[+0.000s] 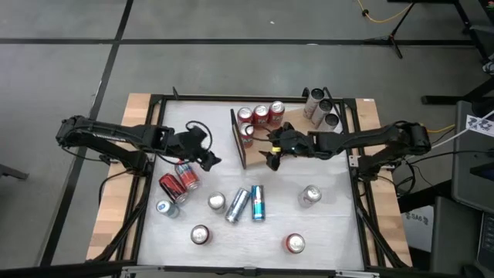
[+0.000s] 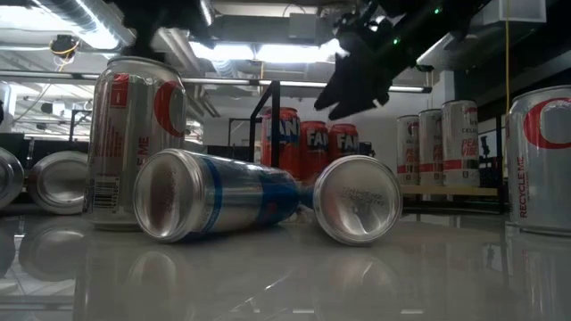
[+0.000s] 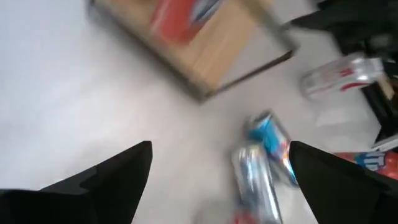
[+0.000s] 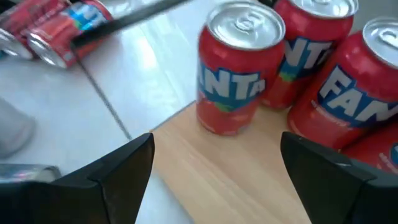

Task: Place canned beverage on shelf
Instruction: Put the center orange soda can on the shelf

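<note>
Past the left gripper's (image 3: 221, 180) two dark fingers (image 3: 115, 177), spread wide with nothing between them, lies a white bench (image 3: 74, 93) with two silver-and-blue cans (image 3: 264, 162) on their sides near a corner of the wooden shelf (image 3: 205, 53), which carries something red (image 3: 180, 15), blurred.

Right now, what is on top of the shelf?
Four upright red cans stand on the shelf. The right gripper, fingers open and empty, hangs above it, covering part of the board.

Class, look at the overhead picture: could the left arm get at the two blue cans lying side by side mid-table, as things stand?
Probably yes. The left gripper is open and empty above bare table, and the two blue cans lie nearby with nothing between.
</note>
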### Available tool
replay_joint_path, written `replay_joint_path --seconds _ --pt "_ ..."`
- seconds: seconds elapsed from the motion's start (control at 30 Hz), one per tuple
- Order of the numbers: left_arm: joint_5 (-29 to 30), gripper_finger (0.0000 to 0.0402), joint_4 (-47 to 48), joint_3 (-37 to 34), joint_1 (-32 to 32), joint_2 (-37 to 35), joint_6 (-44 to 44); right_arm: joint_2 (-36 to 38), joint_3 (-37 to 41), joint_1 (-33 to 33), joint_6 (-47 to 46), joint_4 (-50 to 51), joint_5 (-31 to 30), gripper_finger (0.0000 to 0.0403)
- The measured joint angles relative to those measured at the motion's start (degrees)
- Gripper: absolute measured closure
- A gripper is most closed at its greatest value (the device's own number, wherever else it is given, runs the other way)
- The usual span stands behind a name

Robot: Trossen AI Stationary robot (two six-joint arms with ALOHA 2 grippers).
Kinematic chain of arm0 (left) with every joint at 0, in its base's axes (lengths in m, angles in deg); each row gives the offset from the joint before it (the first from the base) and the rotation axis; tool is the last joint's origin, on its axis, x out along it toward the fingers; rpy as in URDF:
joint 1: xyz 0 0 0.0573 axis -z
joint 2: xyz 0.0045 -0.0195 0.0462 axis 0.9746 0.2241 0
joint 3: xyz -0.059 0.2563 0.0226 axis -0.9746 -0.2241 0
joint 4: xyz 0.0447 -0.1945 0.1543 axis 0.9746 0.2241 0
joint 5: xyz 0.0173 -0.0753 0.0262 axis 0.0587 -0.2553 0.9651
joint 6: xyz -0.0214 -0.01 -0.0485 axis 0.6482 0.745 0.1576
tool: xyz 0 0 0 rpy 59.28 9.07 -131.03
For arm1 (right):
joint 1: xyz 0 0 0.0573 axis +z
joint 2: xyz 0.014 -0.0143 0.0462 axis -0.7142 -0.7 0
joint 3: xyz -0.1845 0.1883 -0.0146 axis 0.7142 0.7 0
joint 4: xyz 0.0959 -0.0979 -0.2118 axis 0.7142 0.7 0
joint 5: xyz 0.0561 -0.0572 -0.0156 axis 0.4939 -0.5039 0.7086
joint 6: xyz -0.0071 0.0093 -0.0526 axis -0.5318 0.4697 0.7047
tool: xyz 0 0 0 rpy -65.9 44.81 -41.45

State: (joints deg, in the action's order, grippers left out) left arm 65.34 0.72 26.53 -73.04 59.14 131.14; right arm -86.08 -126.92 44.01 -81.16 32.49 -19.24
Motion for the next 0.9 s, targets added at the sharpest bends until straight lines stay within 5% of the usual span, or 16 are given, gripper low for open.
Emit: replay_joint_path --seconds 0.33,0.9 --pt "-13.73 0.0030 29.92 3.82 2.65 -0.04 35.02 0.65 -0.02 1.33 0.83 -0.30 0.94 0.0062" --pt "-3.01 0.0030 27.72 -5.66 3.65 0.32 56.91 0.57 -0.02 1.20 0.72 -0.42 0.94 0.0062"
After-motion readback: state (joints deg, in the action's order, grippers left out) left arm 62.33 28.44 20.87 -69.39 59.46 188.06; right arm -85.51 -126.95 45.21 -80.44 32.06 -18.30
